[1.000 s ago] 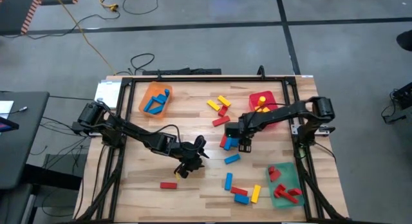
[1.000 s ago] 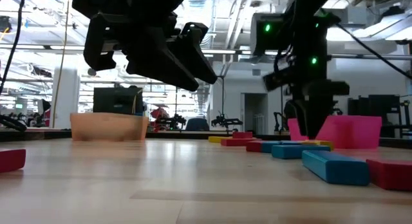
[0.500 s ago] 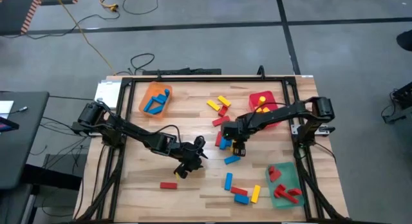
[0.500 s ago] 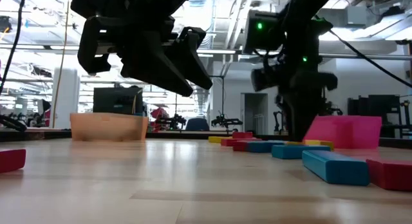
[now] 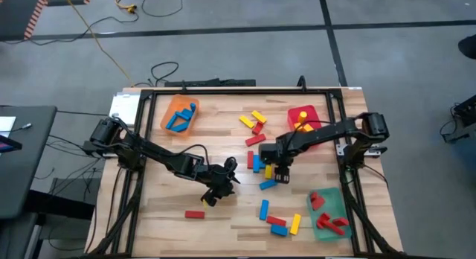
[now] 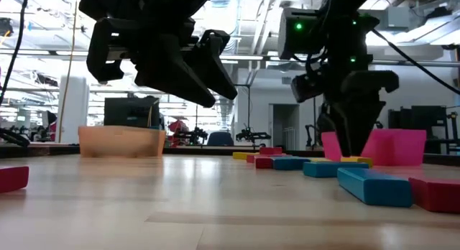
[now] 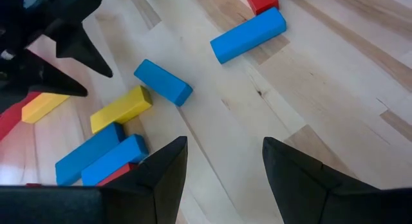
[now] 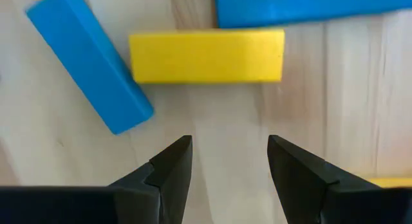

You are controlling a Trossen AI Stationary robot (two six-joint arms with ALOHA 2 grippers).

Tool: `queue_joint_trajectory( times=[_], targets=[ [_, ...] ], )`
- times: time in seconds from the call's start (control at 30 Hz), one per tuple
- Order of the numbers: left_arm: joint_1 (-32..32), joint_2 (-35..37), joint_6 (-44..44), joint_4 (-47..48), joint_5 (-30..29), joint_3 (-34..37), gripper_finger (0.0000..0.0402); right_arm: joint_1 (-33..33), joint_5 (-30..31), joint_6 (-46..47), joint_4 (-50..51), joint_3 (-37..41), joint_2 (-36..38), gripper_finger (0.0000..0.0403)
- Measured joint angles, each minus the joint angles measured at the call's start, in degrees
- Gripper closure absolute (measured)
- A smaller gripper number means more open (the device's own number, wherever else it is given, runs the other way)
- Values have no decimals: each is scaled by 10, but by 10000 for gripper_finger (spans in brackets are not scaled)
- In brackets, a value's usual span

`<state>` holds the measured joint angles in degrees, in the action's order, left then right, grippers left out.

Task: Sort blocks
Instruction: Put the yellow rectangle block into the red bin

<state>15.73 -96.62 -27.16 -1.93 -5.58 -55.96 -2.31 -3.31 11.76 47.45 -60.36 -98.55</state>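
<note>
Small red, yellow and blue blocks lie flat and scattered over the wooden table's middle and right (image 5: pixel 264 209). My right gripper (image 5: pixel 281 171) (image 8: pixel 228 153) is open and points down just above the table. In front of its fingertips lie a yellow block (image 8: pixel 206 55) (image 5: pixel 268 172) and a slanting blue block (image 8: pixel 90 69). It touches neither. My left gripper (image 5: pixel 219 186) (image 7: pixel 225 153) is open and empty. It hovers above bare wood left of the cluster (image 6: pixel 208 70).
An orange tray (image 5: pixel 180 114) holding blue blocks stands far left. A red tray (image 5: pixel 316 114) with yellow blocks is far right. A green tray (image 5: pixel 327 228) with red blocks is near right. A lone red block (image 5: pixel 195 213) lies near the left gripper. A black frame rims the table (image 5: pixel 223 90).
My right gripper swung a little toward the table's left, then back to the right and slightly toward the near edge, staying low over the block cluster. My left arm kept still.
</note>
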Motion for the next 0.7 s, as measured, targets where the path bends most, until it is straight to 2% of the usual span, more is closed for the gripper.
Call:
queue_joint_trajectory(
  times=[0.4,0.7],
  targets=[
    [0,0,0,-1,0,0,205,-16,3,7,-119,0,4,186],
    [0,0,-2,-6,0,0,205,-36,25,6,-144,-1,-11,186]
  ],
)
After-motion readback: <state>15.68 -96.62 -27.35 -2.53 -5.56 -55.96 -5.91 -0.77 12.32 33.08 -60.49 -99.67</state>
